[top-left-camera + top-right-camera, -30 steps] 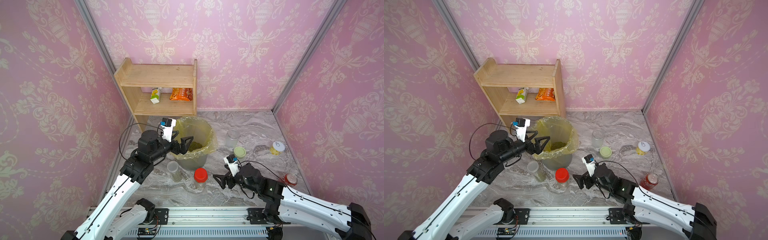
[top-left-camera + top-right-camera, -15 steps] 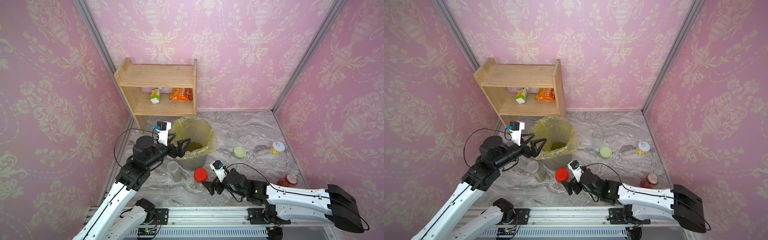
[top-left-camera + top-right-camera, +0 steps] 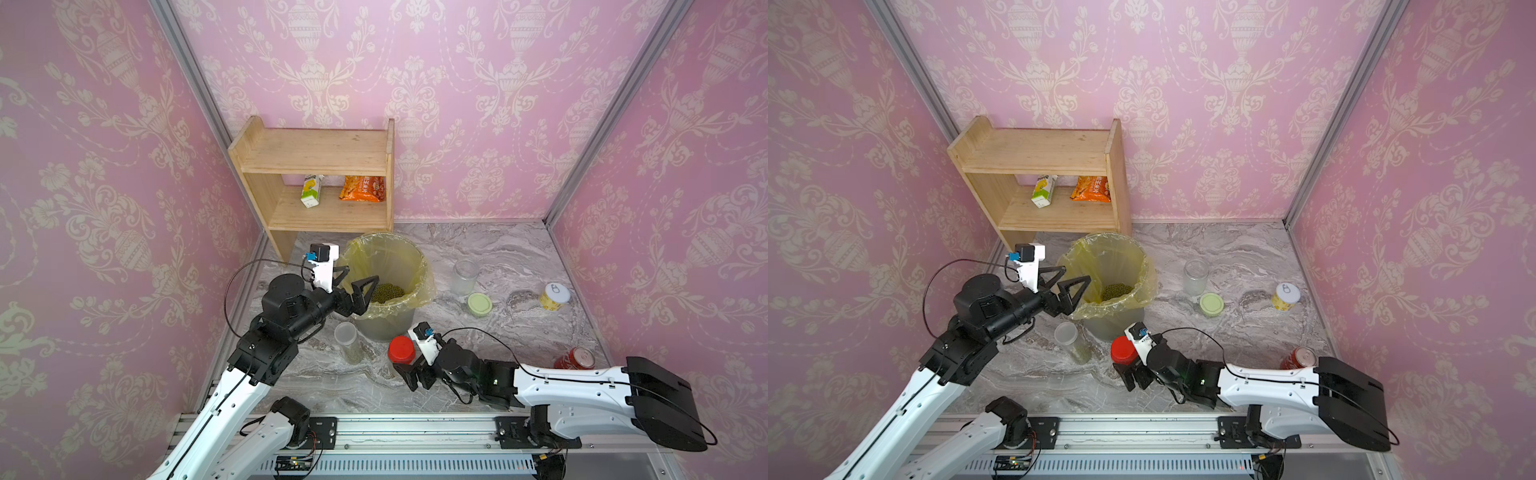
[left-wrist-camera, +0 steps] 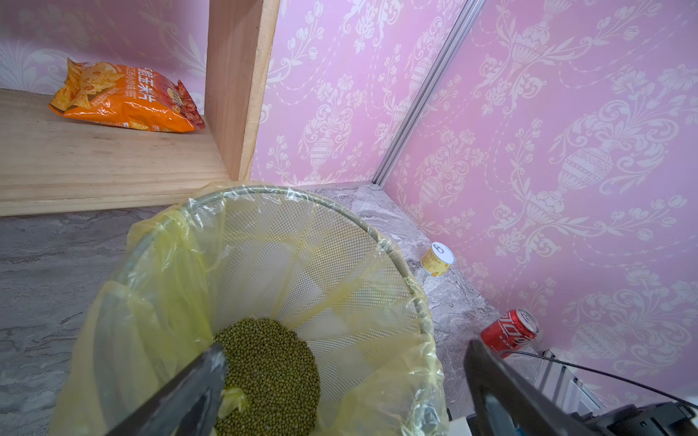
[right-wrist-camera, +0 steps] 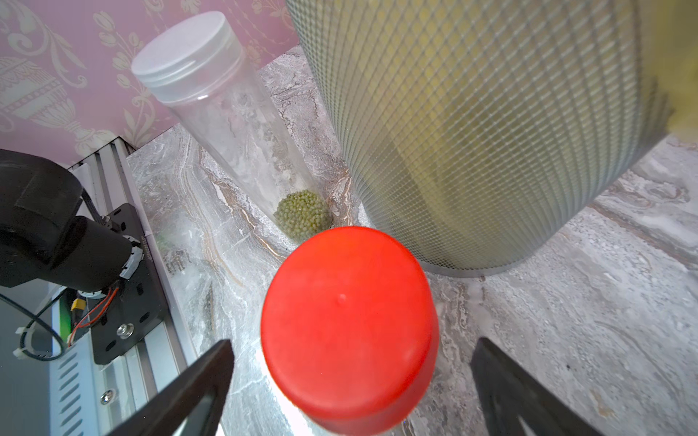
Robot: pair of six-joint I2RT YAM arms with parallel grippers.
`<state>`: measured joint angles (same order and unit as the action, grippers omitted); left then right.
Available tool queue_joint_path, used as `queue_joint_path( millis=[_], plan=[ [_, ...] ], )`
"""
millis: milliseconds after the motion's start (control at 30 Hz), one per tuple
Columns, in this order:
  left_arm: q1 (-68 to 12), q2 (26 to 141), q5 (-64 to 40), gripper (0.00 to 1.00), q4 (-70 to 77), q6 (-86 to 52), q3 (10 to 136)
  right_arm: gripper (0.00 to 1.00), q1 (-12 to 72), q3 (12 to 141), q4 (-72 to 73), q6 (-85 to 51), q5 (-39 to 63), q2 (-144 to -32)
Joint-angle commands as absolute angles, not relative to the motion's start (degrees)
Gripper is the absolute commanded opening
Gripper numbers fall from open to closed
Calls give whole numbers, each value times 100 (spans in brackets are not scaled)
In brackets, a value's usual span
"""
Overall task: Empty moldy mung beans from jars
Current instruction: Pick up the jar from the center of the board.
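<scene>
A jar with a red lid (image 3: 401, 349) (image 3: 1124, 349) (image 5: 349, 313) stands in front of the bin. My right gripper (image 3: 409, 369) (image 3: 1130, 373) (image 5: 351, 349) is open, with one finger on each side of this jar below its lid. A slimmer jar with a translucent lid (image 3: 346, 337) (image 3: 1067, 334) (image 5: 189, 53) stands to its left, a little heap of mung beans (image 5: 302, 215) in its bottom. A third jar (image 3: 464, 276) (image 3: 1196, 276) stands open and looks empty, its pale green lid (image 3: 479, 304) (image 3: 1212, 303) lying beside it. My left gripper (image 3: 360, 276) (image 3: 1076, 274) (image 4: 345, 351) hangs open and empty over the bin's left rim. More mung beans (image 3: 387, 292) (image 4: 268, 373) lie inside the bin.
The grey mesh bin (image 3: 386, 326) (image 5: 491, 132) has a yellow bag. A wooden shelf (image 3: 316, 166) at the back left holds a carton and a snack bag (image 4: 124, 102). A yellow tin (image 3: 555, 296) and a red soda can (image 3: 575, 359) stand at the right.
My right arm has swung left along the front, and its open fingers now straddle the red-lidded jar. My left gripper has drawn back slightly by the bin's rim.
</scene>
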<state>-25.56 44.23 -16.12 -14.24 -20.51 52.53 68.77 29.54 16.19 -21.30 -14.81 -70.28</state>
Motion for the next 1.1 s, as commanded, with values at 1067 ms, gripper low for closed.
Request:
queue_joint_path(
  millis=[1067],
  plan=[
    [-2496, 4270, -1332, 99, -1658, -2105, 5254, 86, 6952, 3282, 1962, -3137, -2632, -8269]
  ],
)
